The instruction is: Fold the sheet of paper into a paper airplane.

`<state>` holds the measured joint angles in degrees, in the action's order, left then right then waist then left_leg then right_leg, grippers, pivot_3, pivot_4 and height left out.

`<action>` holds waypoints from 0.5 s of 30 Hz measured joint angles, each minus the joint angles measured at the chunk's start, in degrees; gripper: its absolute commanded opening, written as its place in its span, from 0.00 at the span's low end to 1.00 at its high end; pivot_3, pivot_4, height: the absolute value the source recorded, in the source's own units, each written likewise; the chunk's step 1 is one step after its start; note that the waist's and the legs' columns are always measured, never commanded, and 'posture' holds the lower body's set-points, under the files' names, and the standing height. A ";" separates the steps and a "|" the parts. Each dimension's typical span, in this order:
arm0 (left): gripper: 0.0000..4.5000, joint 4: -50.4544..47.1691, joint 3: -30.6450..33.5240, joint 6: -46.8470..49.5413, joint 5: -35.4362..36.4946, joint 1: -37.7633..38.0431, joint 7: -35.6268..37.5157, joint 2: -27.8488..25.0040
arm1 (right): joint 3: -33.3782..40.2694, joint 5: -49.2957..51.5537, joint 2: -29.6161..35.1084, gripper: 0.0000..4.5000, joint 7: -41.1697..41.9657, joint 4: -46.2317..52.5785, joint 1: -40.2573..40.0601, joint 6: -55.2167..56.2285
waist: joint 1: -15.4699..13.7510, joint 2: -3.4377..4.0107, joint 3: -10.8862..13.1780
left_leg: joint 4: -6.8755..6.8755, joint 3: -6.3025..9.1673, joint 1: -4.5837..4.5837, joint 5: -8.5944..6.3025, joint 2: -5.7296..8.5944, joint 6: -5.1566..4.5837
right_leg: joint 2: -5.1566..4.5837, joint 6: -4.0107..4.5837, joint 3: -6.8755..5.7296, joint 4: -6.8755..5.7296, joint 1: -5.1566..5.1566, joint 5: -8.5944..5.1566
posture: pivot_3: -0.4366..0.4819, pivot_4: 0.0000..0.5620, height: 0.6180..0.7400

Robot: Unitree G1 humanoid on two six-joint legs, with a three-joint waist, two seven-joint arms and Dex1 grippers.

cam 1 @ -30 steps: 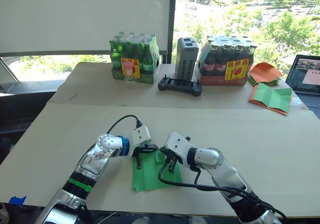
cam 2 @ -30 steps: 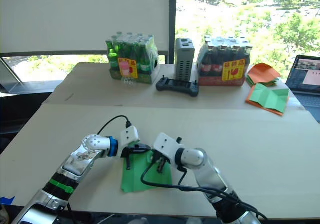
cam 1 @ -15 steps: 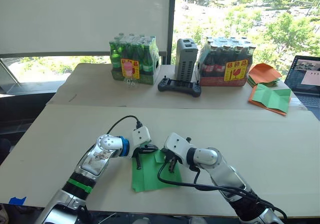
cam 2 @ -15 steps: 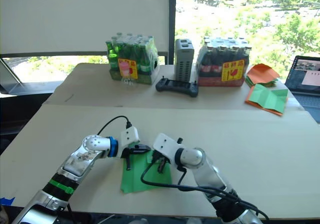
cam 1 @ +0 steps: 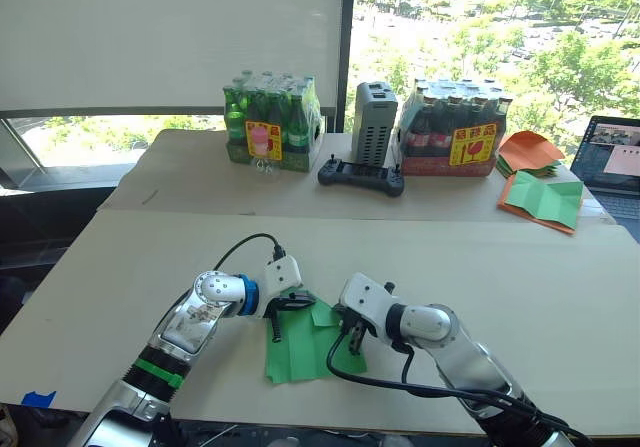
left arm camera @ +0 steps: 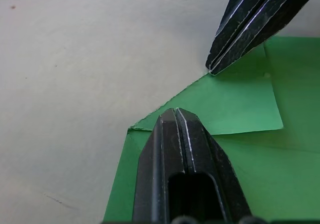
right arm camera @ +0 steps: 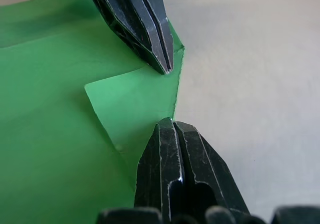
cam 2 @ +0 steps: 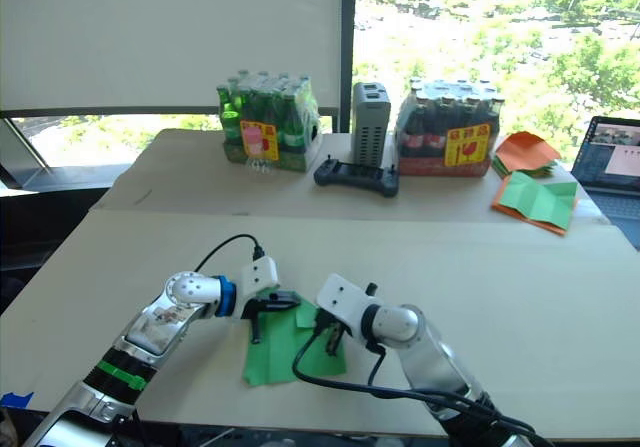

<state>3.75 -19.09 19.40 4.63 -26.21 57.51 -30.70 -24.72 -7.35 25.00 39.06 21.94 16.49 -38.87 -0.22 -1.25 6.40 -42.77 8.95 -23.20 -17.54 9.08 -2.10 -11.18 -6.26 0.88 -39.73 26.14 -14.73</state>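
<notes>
Green paper, the sheet of paper (cam 1: 305, 344), lies flat near the front edge of the near table (cam 1: 560, 297), between the two arms, with one far corner turned over into a small paler triangular flap (left arm camera: 235, 108). The left gripper (cam 1: 283, 314) and the right gripper (cam 1: 347, 335) both have their fingers closed together, clasping nothing; their tips press down on that flap's folded edge, the left near one end and the right partway along (the wrist views show this best). The step in hand looks like creasing the first corner fold, early in making the airplane. Next would likely come running a tip along the fold to sharpen it, keeping the other tip down so the thin sheet does not slide. Well apart on the far table stand a pack of green bottles (cam 1: 269, 125), a grey box (cam 1: 373, 122), a black controller (cam 1: 361, 175), a pack of dark bottles (cam 1: 453, 127) and orange and green sheets (cam 1: 538, 182); none obstructs.
</notes>
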 measured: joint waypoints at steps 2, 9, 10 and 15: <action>0.00 0.01 -0.08 -0.02 0.00 0.00 0.01 0.00 | 0.63 0.49 0.92 0.01 0.10 1.28 -1.11 -0.97 | -0.19 -0.01 -0.03 | 0.00 0.00 0.01 -0.02 0.00 -0.03 | 0.00 -0.01 -0.01 0.00 0.00 0.00 | 0.48 0.27 0.47; 0.00 0.13 -0.21 -0.20 0.00 -0.10 0.24 0.00 | 2.32 2.07 4.51 0.01 0.30 6.00 -4.53 -3.52 | -0.47 -0.02 -0.12 | 0.02 0.00 0.02 -0.06 0.00 -0.09 | -0.01 -0.02 -0.02 0.12 -0.01 -0.01 | 0.48 0.27 0.47; 0.00 0.20 -0.21 -0.23 0.00 -0.10 0.30 0.00 | 2.52 2.21 4.87 0.01 0.35 6.39 -4.85 -3.74 | -0.48 -0.02 -0.12 | 0.01 0.00 0.03 -0.06 0.00 -0.09 | -0.01 -0.02 -0.03 0.15 -0.02 -0.01 | 0.48 0.27 0.47; 0.00 0.49 -0.22 -0.42 0.00 -0.14 0.60 0.00 | 3.32 3.47 7.23 0.01 0.36 9.14 -6.68 -5.10 | -0.51 -0.02 -0.15 | 0.02 0.00 0.05 -0.08 -0.01 -0.12 | -0.02 -0.03 -0.03 0.22 -0.08 -0.01 | 0.48 0.27 0.47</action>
<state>4.24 -19.31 18.98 4.63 -26.34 58.11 -30.70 -21.39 -3.88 32.23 39.42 31.08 9.81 -43.97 -0.73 -1.28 6.25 -42.76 8.95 -23.15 -17.62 9.07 -2.22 -11.20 -6.29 0.84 -39.51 26.06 -14.75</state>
